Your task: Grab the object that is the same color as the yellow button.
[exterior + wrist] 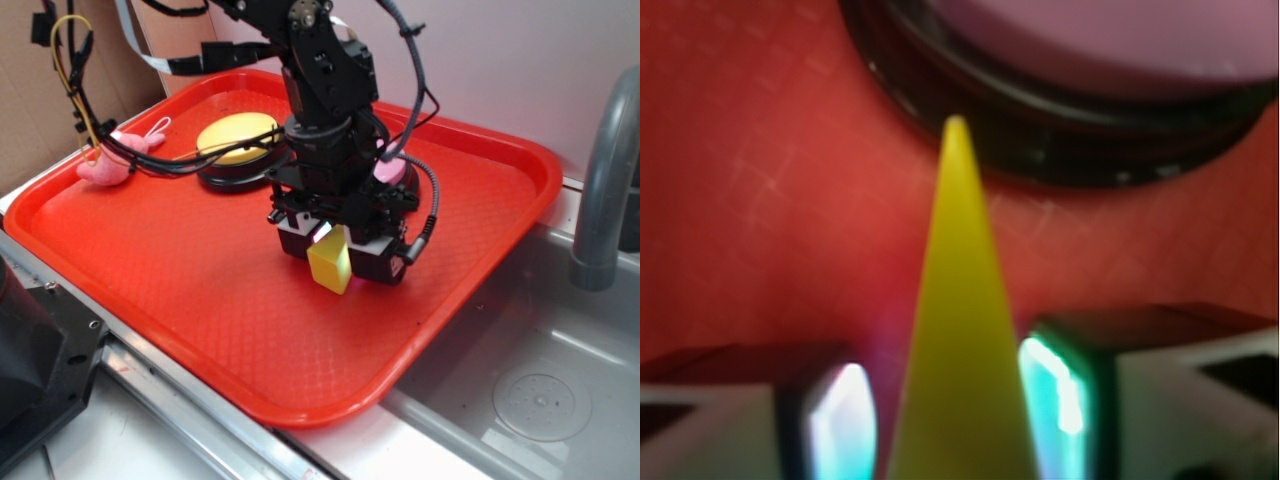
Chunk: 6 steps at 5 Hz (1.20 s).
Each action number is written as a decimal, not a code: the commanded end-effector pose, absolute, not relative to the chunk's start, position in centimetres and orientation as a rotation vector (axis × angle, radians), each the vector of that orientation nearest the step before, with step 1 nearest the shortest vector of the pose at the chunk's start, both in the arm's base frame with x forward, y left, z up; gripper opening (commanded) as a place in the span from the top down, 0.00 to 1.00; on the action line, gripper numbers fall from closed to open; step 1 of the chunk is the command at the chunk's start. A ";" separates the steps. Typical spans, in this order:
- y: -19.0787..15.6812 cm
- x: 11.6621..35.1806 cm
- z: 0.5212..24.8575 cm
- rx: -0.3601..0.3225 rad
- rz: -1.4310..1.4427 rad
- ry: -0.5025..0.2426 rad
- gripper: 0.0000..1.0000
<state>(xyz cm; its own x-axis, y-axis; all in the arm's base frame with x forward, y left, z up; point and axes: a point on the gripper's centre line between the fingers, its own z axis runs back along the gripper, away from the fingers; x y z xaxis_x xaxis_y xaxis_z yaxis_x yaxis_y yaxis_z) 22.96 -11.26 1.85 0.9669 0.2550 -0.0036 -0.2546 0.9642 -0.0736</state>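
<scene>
The object, a small yellow wedge (pixel 330 262), stands on the red tray (pixel 190 290) just right of the middle. My gripper (pixel 338 250) is lowered over it with one finger on each side. In the wrist view the wedge (pixel 958 330) points away from between the lit pads (pixel 1055 400). The right pad is at the wedge's side, and a thin strip of tray shows between the left pad and the wedge. The jaws are open around it. The yellow button (pixel 238 137), domed on a black base, sits at the tray's back left.
A pink-topped button (pixel 392 170) sits right behind the gripper, and it fills the top of the wrist view (pixel 1090 40). A pink plush toy (pixel 105 165) lies at the tray's far left edge. A metal sink (pixel 530 390) and a grey faucet (pixel 600 180) are to the right.
</scene>
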 end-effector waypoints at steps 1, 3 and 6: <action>-9.6 22.4 6.3 -0.063 0.175 -0.026 1.00; -5.3 20.6 11.8 -0.078 0.080 -0.059 1.00; 1.3 18.0 16.7 -0.112 0.223 -0.133 1.00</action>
